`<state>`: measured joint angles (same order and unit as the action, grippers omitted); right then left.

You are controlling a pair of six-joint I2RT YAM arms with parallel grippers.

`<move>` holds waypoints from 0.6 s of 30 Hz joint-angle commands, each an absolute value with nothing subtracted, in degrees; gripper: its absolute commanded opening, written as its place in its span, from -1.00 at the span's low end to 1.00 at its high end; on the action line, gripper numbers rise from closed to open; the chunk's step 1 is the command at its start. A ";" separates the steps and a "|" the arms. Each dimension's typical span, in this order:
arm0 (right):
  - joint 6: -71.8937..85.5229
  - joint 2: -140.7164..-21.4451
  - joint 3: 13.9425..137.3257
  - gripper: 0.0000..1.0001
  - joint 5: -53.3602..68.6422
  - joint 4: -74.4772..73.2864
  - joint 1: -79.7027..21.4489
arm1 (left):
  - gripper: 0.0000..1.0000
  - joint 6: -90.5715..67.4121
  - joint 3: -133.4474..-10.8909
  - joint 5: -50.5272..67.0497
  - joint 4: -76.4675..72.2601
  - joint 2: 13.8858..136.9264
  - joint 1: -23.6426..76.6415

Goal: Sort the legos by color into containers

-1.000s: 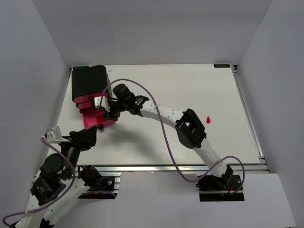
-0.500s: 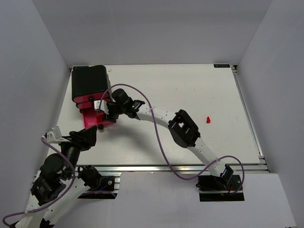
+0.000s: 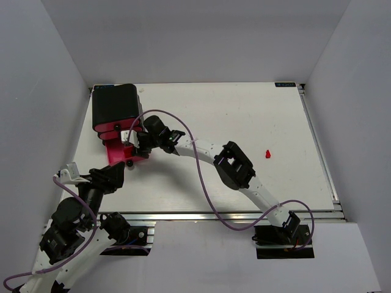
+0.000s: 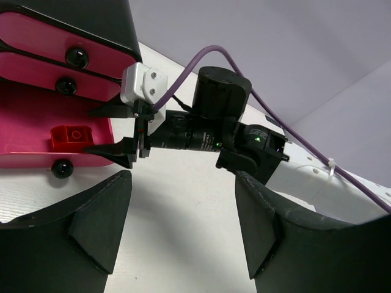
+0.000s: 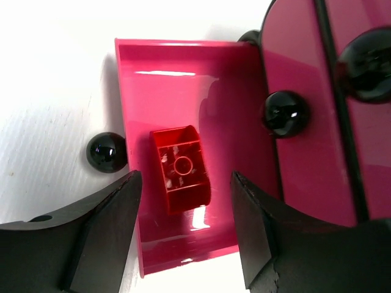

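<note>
The black housing (image 3: 113, 105) with pink drawers stands at the table's back left. Its lowest drawer (image 3: 124, 152) is pulled out. A red lego (image 5: 181, 169) lies loose inside that drawer (image 5: 171, 97), also seen in the left wrist view (image 4: 72, 137). My right gripper (image 3: 131, 139) hovers open and empty just above the open drawer, its fingers (image 5: 98, 238) on either side of the brick without touching it. Another red lego (image 3: 267, 153) lies on the table to the right. My left gripper (image 3: 111, 177) is open and empty, high near the front left, facing the drawer.
The two upper drawers (image 4: 36, 46) are shut, with black knobs (image 4: 76, 58). The open drawer's knob (image 3: 129, 163) points toward the left gripper. The right arm (image 3: 235, 168) and its purple cable stretch across the table's middle.
The right gripper has shifted slightly left over the open drawer and the arm's elbow has moved left. The left arm has not moved.
</note>
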<state>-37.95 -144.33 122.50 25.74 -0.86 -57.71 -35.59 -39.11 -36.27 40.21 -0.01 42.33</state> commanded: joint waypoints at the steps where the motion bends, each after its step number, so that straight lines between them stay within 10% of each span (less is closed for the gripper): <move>1: -38.85 -145.37 125.07 0.30 27.24 1.76 -57.39 | 0.57 -35.60 -39.11 -36.65 40.25 -4.83 42.10; 18: -43.32 -147.74 126.83 0.24 30.84 0.09 -57.31 | 0.56 -35.68 -39.11 -36.83 40.43 -4.92 42.10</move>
